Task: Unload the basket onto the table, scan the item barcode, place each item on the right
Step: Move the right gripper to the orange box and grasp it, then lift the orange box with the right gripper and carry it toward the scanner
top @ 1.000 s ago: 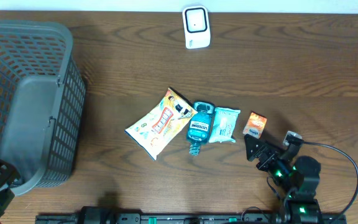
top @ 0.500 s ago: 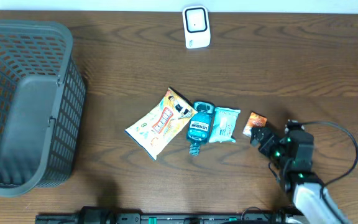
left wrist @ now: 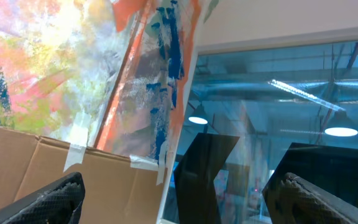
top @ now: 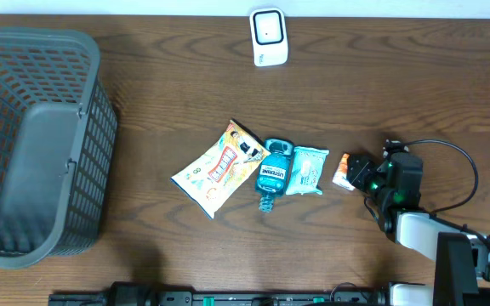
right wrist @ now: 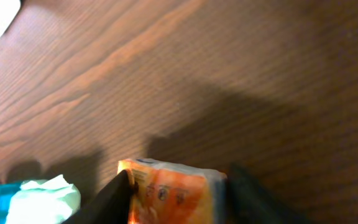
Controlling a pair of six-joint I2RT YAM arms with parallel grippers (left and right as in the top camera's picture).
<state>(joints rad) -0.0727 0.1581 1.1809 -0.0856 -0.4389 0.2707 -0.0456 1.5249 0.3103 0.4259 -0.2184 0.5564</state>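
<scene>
Shows a small orange cardboard box (top: 342,169) on the dark wooden counter (top: 185,102), just right of a pale green packet (top: 306,170). Shows the right jaws clenched on its two sides. Shows the left jaws spread wide and empty, aimed up at ceiling lamps (left wrist: 197,119). Places a white scanner (top: 269,36) at the far edge, well apart.

small orange cardboard box (top: 342,171): right half hidden under right gripper (top: 357,174) overhead; right wrist view blurred, bottom edge crops it, print unreadable; squeeze or mere contact, can't tell; left gripper (left wrist: 178,202): only cropped fingertips (left wrist: 48,200); grey plastic mesh basket (top: 100,127) cut by left edge
</scene>
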